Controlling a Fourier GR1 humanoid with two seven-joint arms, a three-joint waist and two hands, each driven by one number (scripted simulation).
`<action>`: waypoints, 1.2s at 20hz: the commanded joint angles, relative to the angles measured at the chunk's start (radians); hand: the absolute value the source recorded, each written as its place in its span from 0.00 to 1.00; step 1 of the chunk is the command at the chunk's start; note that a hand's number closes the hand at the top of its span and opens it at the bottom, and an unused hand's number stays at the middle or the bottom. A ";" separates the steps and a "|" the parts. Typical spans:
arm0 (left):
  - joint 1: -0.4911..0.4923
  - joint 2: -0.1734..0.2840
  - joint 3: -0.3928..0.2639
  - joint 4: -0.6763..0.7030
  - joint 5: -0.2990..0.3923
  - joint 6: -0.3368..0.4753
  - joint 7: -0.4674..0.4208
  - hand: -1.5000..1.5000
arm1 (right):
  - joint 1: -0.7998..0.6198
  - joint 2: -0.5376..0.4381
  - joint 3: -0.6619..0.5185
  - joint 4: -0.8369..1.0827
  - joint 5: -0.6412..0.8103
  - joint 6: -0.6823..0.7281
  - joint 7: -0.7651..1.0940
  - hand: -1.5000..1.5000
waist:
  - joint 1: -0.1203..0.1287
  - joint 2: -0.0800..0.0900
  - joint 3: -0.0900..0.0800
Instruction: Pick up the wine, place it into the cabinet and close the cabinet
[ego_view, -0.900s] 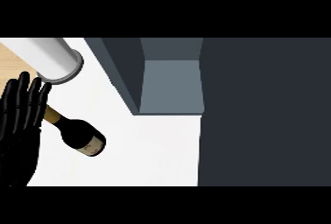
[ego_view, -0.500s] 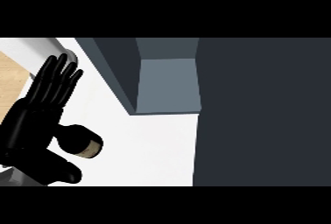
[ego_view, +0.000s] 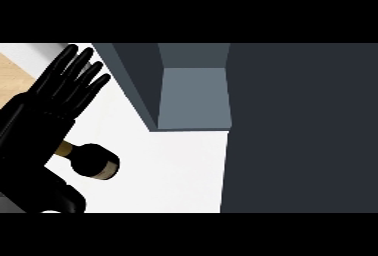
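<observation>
White counter runs under everything. Left of the cabinet (ego_view: 192, 97), the left hand (ego_view: 55, 107) hovers with fingers straight and apart, holding nothing. Below it the wine (ego_view: 92, 160) stands on the counter, ungrasped. Picking, placing and closing all remain, I'd judge.
</observation>
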 joint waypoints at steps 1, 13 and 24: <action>-0.068 0.048 0.062 -0.085 0.102 0.079 0.164 0.00 | 0.014 0.002 0.049 -0.169 -0.015 -0.037 0.143 0.00 | 0.009 0.000 -0.001; -0.162 0.062 0.015 -0.264 0.019 0.326 0.368 0.00 | -0.001 -0.006 0.102 -0.304 0.018 -0.093 0.293 0.00 | 0.006 0.001 0.000; -0.179 0.154 0.136 -0.301 0.046 0.340 0.428 0.00 | 0.053 -0.011 0.140 -0.338 0.046 -0.108 0.279 0.00 | 0.001 -0.001 -0.001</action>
